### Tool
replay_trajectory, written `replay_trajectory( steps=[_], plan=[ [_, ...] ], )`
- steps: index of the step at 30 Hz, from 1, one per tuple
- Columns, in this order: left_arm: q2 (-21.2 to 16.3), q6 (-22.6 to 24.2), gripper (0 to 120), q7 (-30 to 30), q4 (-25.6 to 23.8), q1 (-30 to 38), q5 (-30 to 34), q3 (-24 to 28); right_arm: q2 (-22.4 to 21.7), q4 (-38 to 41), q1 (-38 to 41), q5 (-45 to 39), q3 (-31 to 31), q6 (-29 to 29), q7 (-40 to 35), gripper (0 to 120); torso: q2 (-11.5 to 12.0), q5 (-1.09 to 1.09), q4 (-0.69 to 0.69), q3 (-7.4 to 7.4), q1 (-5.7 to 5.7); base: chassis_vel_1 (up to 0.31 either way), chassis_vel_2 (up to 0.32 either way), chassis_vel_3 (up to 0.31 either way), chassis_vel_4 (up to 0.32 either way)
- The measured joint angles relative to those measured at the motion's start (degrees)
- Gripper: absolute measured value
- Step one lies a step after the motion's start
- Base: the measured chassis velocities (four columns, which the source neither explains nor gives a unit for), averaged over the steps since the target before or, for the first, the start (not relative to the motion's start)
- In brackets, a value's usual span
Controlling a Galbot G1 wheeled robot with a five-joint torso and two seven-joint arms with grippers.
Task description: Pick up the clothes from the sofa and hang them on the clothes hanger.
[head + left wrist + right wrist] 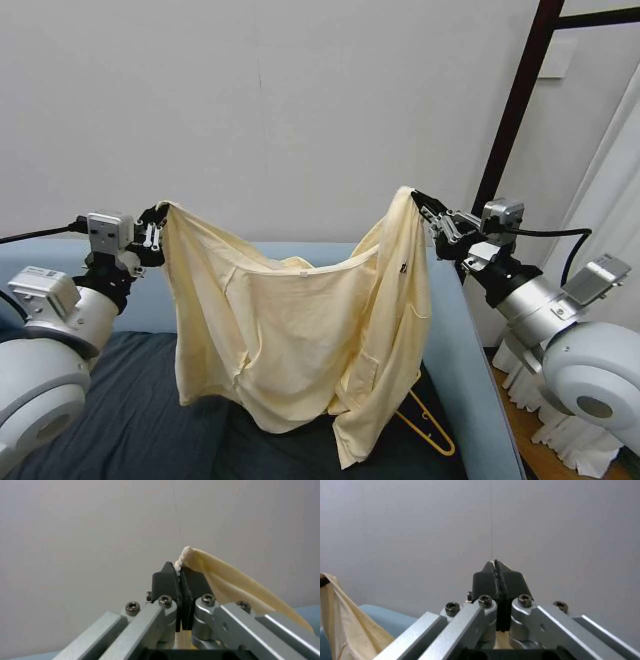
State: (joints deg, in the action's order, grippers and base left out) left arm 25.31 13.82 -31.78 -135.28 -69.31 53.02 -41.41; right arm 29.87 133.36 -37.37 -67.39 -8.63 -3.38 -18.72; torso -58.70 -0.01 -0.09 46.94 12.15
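**Left gripper** (179, 570): jaws pressed together on a thin edge of the shirt (300, 330), with cloth peeking out past the tips.

**Right gripper** (495, 565): jaws likewise closed on the opposite top corner. I see only a sliver of fabric between them.

**Shirt:** pale yellow. I hold it spread between both grippers, raised in front of the wall (300, 100). The neckline sags in the middle and the hem hangs down to the dark cushion (120, 420).

**Sofa** (470, 370): blue, below and behind the shirt.

**Hanger** (430, 425): yellow, lying on the cushion under the shirt's right-hand hem and partly covered by it.

**Dark post** (515, 110): upright behind my right arm, well apart from the shirt.

**Risks, as I judge them:**
- Both grips are shallow, so pulling the arms wider could tug a corner free and drop that side.
- The trailing hem could snag the hanger and drag it along.
- A swing toward the post could catch my right arm's cable.
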Motion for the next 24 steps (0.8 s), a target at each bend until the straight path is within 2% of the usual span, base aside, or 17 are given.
replay_trajectory(
  steps=[4,7,10,13,17,18,22,24],
  plan=[
    [0.8,0.7,0,-0.1,1.5,-1.8,-0.4,-3.3,1.4,-0.7,0.1,0.0,1.0,-0.3,-0.2,0,0.0,0.0,0.01,0.0,0.0,0.0,0.0,0.0,0.0],
    [1.1,0.8,0,0.2,3.1,-1.8,-1.5,-3.4,2.7,-1.7,0.1,0.3,1.8,-0.3,0.3,0,0.0,0.0,0.01,0.0,0.0,0.0,0.0,0.0,0.0],
    [1.9,0.9,0,0.8,6.5,0.7,-5.0,1.5,6.2,-7.0,0.2,2.6,4.0,0.1,2.4,0,0.0,0.0,0.01,0.0,0.0,0.0,0.0,0.0,0.0],
    [2.8,1.4,0,1.1,7.4,1.8,-6.0,4.9,8.2,-10.1,-0.3,4.1,5.4,0.3,3.4,0,0.0,0.01,0.0,0.01,0.01,0.0,0.0,0.0,0.0],
    [6.1,0.4,0,2.2,12.2,1.9,-10.7,12.5,12.1,-13.5,-5.6,8.7,8.1,1.3,4.7,0,0.0,-0.01,0.0,0.01,0.0,0.0,0.0,0.0,0.0],
    [6.1,0.4,0,2.2,12.2,1.9,-10.7,12.5,12.1,-13.5,-5.6,8.7,8.1,1.3,4.7,0,0.0,-0.01,0.0,0.01,0.0,0.0,0.0,0.0,0.0],
    [10.3,-2.9,0,3.8,20.2,1.0,-16.7,15.9,16.7,-19.3,-9.9,15.4,13.1,3.8,7.2,0,0.0,0.0,0.0,0.01,0.0,0.0,0.0,0.0,0.0],
    [10.8,-3.3,0,3.9,21.1,0.9,-17.2,16.2,17.4,-20.3,-10.2,16.0,13.9,4.1,7.5,0,0.0,0.0,0.02,0.01,0.0,0.0,0.0,0.0,0.0]
  ],
)
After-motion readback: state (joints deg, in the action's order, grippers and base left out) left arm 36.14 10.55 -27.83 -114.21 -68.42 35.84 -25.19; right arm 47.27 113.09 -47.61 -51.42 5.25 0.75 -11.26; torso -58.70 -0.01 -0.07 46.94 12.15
